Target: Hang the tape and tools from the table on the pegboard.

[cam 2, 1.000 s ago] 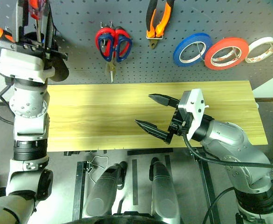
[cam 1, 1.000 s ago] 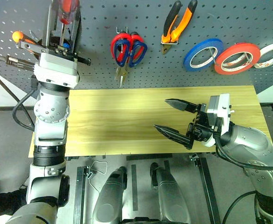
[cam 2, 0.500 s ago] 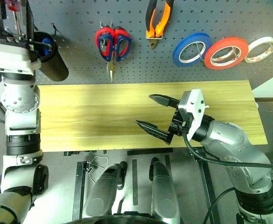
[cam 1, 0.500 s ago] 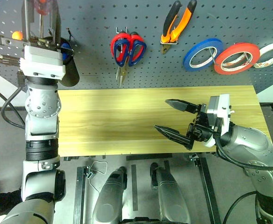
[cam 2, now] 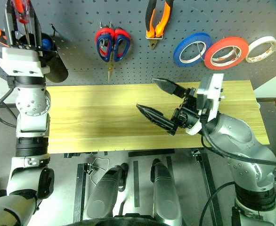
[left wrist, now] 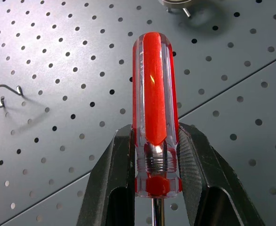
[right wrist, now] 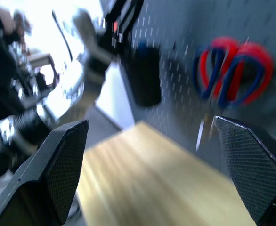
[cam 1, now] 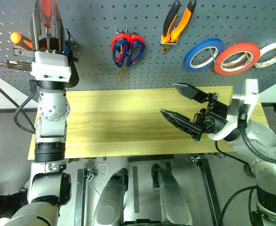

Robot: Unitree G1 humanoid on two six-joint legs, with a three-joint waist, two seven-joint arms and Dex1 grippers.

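Since a second ago, the right pincer (cam 1: pixel 179 100) has been lifted a little over the desk (cam 1: pixel 119 122) and tipped up, and the left arm has been swung a bit sideways and back along the pegboard (cam 1: pixel 95 61). The right pincer is spread wide and nothing is held in it. The left pincer (left wrist: pixel 157 155) is pressed shut on the red screwdriver (left wrist: pixel 154 106), which is held up close to the pegboard, near its left end.

Most of the job looks done. The pliers (cam 1: pixel 178 21) are hung up high. One pair of scissors (cam 1: pixel 127 49) is hung up, with red and blue handles. The red tape (cam 1: pixel 237 52) is hung between a blue tape ring (cam 1: pixel 205 54) and a white tape ring (cam 1: pixel 272 55). No tool is seen lying on the desk.

Only the screwdriver is left to be put up. A wire hook (left wrist: pixel 6 94) is seen nearby on the board.
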